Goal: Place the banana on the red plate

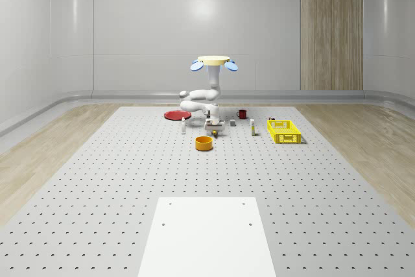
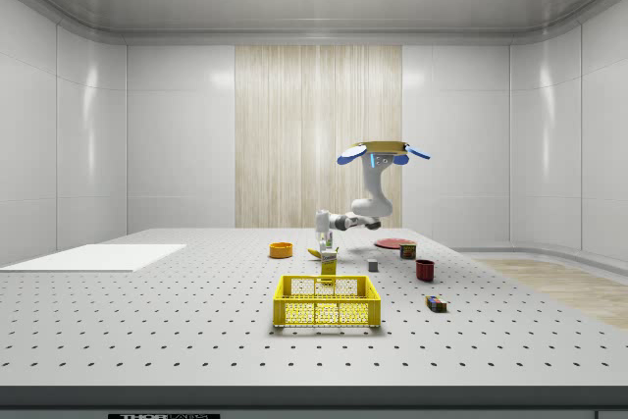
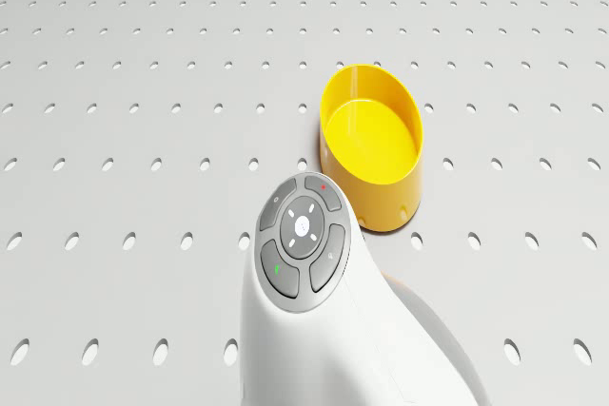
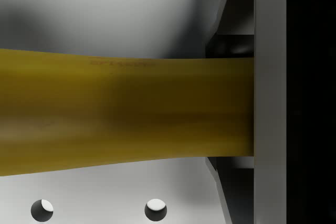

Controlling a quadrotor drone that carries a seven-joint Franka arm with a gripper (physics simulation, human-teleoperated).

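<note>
1. Banana (image 4: 126, 111) lies right under the gripper (image 1: 213, 130), its long axis crossing the gap btw the fingers (image 4: 269, 98).
2. Jaws: can't tell if closed on it or just around it.
3. Banana is dull yellow, smooth, on the table beside the orange bowl (image 1: 204, 143).
4. Drone (image 1: 213, 63) hovers above, red plate (image 1: 176, 115) well beyond the bowl.

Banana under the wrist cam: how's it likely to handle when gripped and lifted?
The banana looks smooth-skinned and rounded, so it may slip or twist between flat fingers. Its curved, long body could roll if nudged on the table. Probably light and fairly stiff, though soft under a hard squeeze.
</note>
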